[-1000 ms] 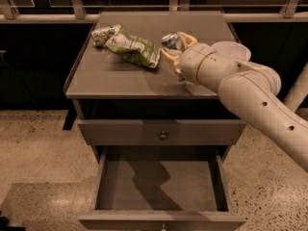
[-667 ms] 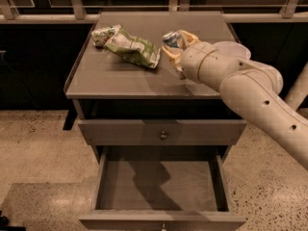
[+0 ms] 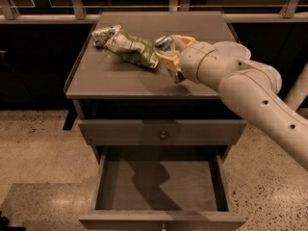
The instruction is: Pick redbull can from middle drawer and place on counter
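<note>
The redbull can (image 3: 164, 43) is tilted, its shiny silver top pointing to the upper left and its dark blue lower end near the wrist. My gripper (image 3: 172, 53) is opening around it, tan fingers (image 3: 165, 61) on either side, just above the right middle of the counter (image 3: 120, 81). The middle drawer (image 3: 161, 186) is pulled open below, its flat grey floor bare with only the arm's shadow on it.
A crumpled green and white snack bag (image 3: 126, 45) lies on the counter just left of the can. A closed drawer with a round knob (image 3: 163, 135) sits above the open one. A railing (image 3: 144, 17) runs behind the counter. Speckled floor lies around the cabinet.
The gripper with the can has shifted only slightly over the counter. The snack bag and the drawers have not moved.
</note>
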You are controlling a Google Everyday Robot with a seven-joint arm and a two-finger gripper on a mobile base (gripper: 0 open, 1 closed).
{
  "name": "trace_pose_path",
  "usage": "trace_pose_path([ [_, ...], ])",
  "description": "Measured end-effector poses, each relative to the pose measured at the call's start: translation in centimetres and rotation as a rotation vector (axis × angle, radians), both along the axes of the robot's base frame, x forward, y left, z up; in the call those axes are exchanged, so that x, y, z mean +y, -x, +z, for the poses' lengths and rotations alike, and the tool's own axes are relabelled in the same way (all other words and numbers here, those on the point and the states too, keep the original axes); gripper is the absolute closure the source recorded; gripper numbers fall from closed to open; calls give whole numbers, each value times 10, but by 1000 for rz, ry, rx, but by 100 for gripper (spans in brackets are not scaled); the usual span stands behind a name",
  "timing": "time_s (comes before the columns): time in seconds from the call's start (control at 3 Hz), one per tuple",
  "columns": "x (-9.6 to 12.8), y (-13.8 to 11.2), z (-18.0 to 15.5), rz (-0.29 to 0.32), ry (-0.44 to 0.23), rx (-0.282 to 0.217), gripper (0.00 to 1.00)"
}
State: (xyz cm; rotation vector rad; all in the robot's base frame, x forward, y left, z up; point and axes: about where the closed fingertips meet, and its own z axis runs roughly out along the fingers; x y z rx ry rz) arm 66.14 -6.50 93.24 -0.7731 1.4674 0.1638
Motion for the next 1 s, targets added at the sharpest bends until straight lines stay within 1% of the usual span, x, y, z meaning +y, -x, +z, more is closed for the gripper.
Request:
trace_pose_path([
  [0.33, 0, 0, 0, 0, 0, 0, 11],
  [0.67, 0, 0, 0, 0, 0, 0, 0],
  [1.0, 0, 0, 0, 0, 0, 0, 0],
])
